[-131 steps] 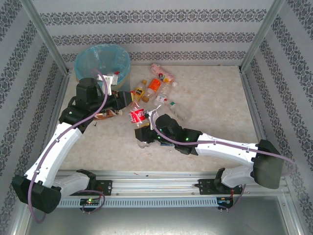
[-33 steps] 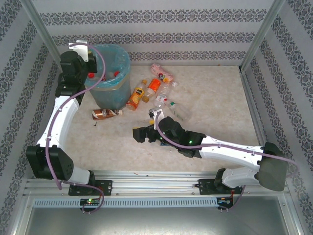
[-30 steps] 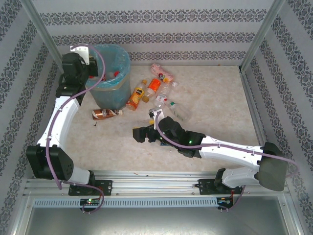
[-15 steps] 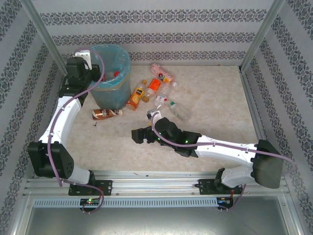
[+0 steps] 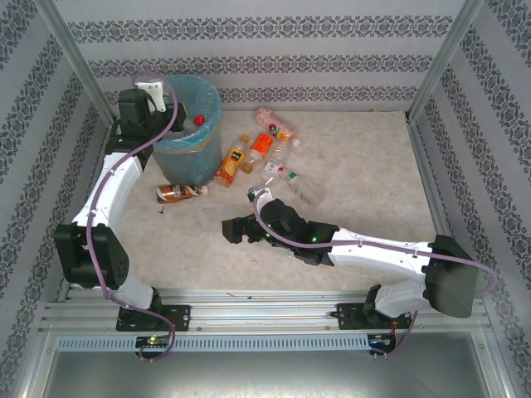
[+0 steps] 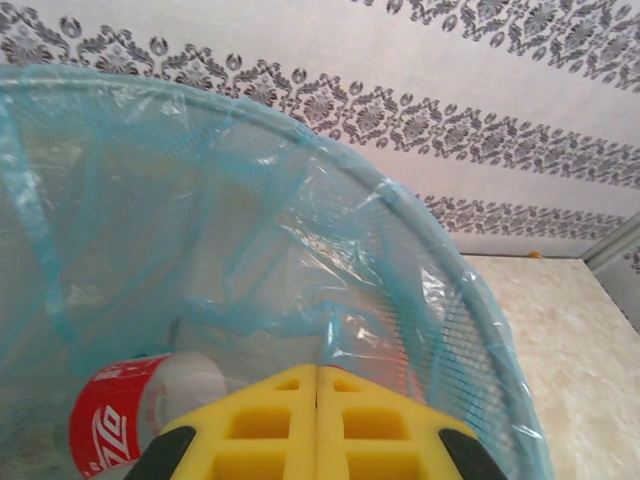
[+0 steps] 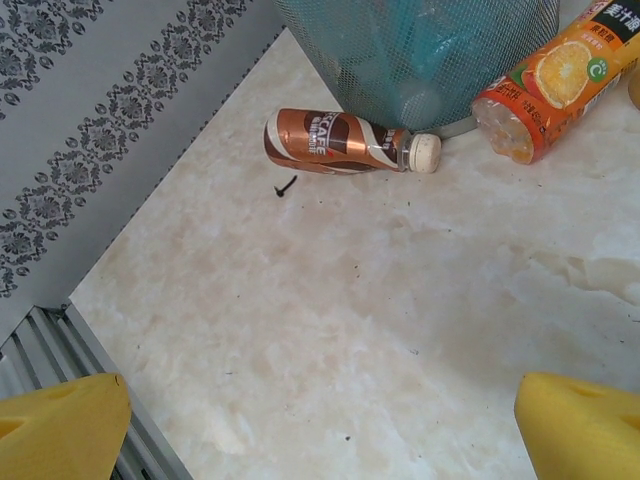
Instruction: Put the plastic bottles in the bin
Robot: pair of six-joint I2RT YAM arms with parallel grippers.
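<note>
The bin (image 5: 189, 137) stands at the table's back left, lined with a light-blue bag. My left gripper (image 5: 158, 99) hangs over its left rim, and in the left wrist view it (image 6: 318, 372) is shut with nothing in it above the bin's inside (image 6: 430, 250). A red-labelled bottle (image 6: 108, 420) lies in there. My right gripper (image 5: 232, 230) is open over bare table, its yellow fingers (image 7: 60, 430) wide apart. A brown bottle (image 7: 335, 140) and an orange bottle (image 7: 555, 85) lie against the bin's foot (image 7: 430, 50). Several more plastic bottles (image 5: 278, 162) lie right of the bin.
A small black screw (image 7: 285, 186) lies on the table near the brown bottle (image 5: 181, 192). Patterned walls and metal posts close in the table at the left, back and right. A metal rail (image 5: 249, 311) runs along the near edge.
The left gripper has swung left and back from in front of the bin to over its rim. The right gripper has edged slightly left, still open.
</note>
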